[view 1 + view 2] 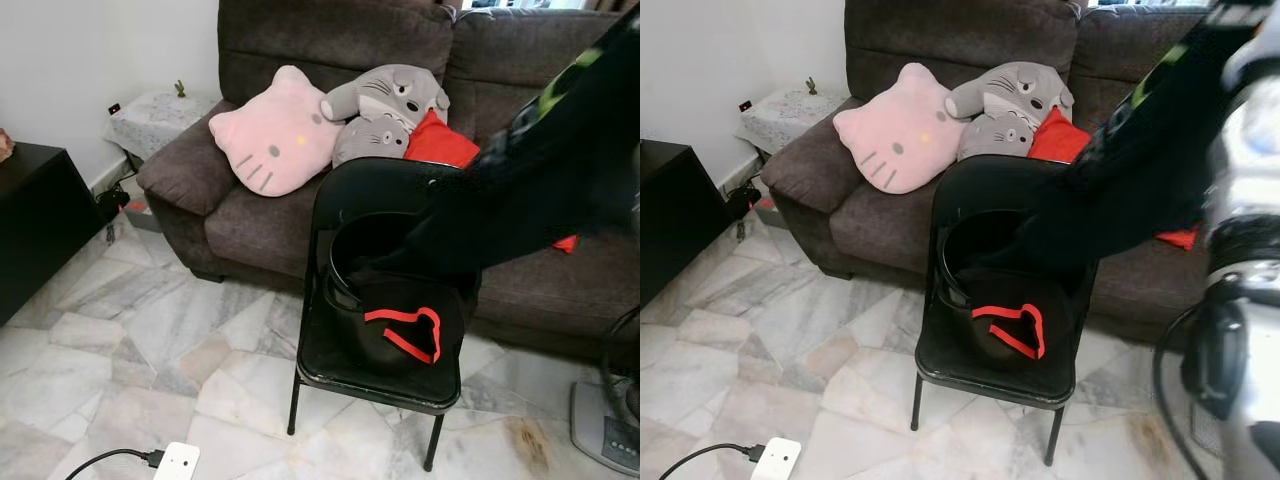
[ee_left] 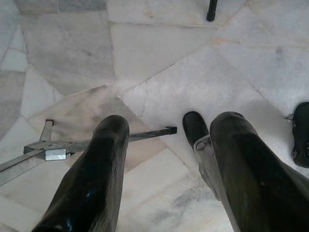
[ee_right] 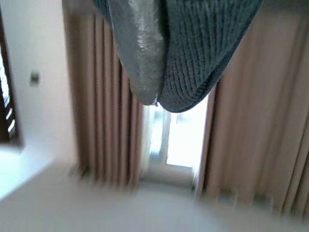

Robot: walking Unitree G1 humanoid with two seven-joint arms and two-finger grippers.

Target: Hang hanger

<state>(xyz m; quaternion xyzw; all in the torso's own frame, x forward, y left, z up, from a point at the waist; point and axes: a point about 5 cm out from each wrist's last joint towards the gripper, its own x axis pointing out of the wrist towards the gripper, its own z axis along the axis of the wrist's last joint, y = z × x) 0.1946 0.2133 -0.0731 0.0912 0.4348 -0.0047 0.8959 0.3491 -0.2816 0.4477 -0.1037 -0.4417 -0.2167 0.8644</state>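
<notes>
We see a black folding chair [image 1: 372, 200] standing on the marble floor [image 1: 130, 340] in front of a dark brown sofa [image 1: 250, 215]. On its seat rests a black bucket [image 1: 352, 262] with a black cloth trimmed in red [image 1: 410, 325], while a dark garment [image 1: 545, 170] stretches from the right down over them. We cannot make out a hanger. Our left gripper [image 2: 166, 140] hangs released above the floor; our right gripper holds the dark garment.
</notes>
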